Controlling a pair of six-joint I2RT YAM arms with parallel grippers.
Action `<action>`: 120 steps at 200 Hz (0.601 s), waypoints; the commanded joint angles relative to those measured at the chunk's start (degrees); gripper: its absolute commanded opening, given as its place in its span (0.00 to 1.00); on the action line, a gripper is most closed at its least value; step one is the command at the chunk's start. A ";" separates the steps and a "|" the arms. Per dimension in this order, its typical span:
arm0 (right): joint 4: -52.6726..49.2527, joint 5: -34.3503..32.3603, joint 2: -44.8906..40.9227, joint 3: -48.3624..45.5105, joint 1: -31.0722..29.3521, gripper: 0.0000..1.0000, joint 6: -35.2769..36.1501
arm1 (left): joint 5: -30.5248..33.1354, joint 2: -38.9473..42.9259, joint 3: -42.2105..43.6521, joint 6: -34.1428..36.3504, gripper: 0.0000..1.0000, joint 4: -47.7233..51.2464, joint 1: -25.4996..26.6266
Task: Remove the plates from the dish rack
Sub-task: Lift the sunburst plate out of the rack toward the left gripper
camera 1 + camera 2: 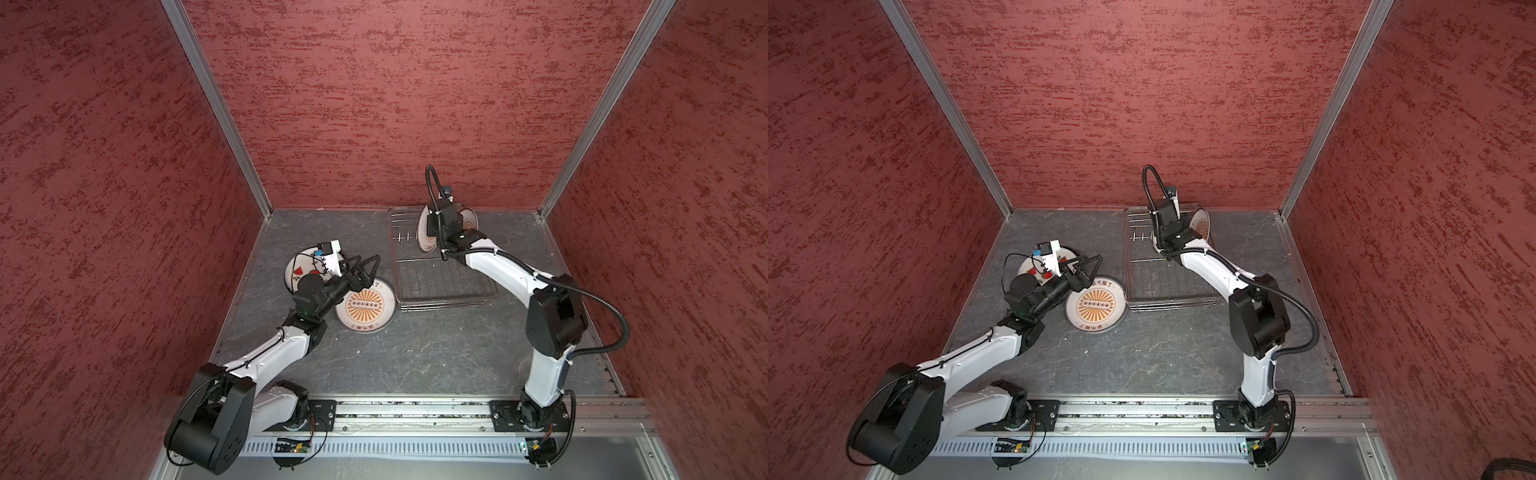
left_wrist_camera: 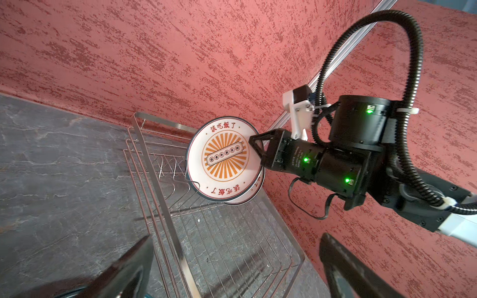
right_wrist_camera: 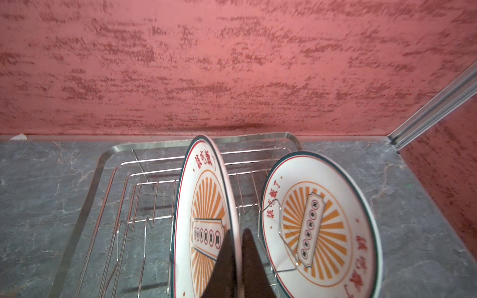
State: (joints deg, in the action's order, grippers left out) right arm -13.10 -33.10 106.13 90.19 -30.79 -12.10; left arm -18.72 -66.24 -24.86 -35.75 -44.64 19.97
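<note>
Right gripper (image 3: pixel 238 233): fingers pressed together on the rim of the gripped plate (image 3: pixel 204 201), one dark finger on each face. The plate stands on edge, near upright, at the far end of the dish rack (image 1: pixel 440 286). Cannot tell whether its lower edge sits on the wires.

Right arm: rises from its base on the front rail, elbow high, white forearm stretched toward the back wall, wrist bent down over the rack.

Rack plate (image 3: pixel 317 224): just beside the gripped one, leaning, with a wire prong across its face. The rest of the rack shows bare wire.

Left gripper (image 1: pixel 361 259): fingers spread wide, holding nothing and touching nothing, pointed at the rack. It hovers over the far edge of the table plate (image 1: pixel 365 305).

Left arm: elbow low and out to the left, forearm angled in toward the centre.

The table plate lies flat on the grey table (image 1: pixel 395 357), just left of the rack's near corner. The watermelon plate (image 1: pixel 297 270) also lies flat, just beside it on the left, partly hidden by the left wrist.

Writing: red characters 該吃飯了 on the rim of the gripped plate, above and below an orange sunburst. The rack plate and table plate carry the same print. Small white print on the right gripper body is too small to read.
</note>
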 commanded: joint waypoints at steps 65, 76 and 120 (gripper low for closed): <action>14.64 10.81 -20.88 -17.62 0.85 0.06 0.46 | 2.64 5.94 2.47 0.31 0.99 -0.63 -0.59; 16.26 16.17 -22.68 -20.31 2.49 0.05 -1.57 | 3.03 8.13 2.96 1.07 0.99 0.78 -0.55; 24.72 43.11 -30.16 -29.07 10.97 0.04 -11.16 | -0.37 14.29 3.15 1.79 0.99 5.53 -0.89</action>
State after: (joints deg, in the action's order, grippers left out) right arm 1.28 -8.45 78.81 63.33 -23.33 -16.73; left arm -16.97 -53.98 -21.89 -35.18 -42.72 19.51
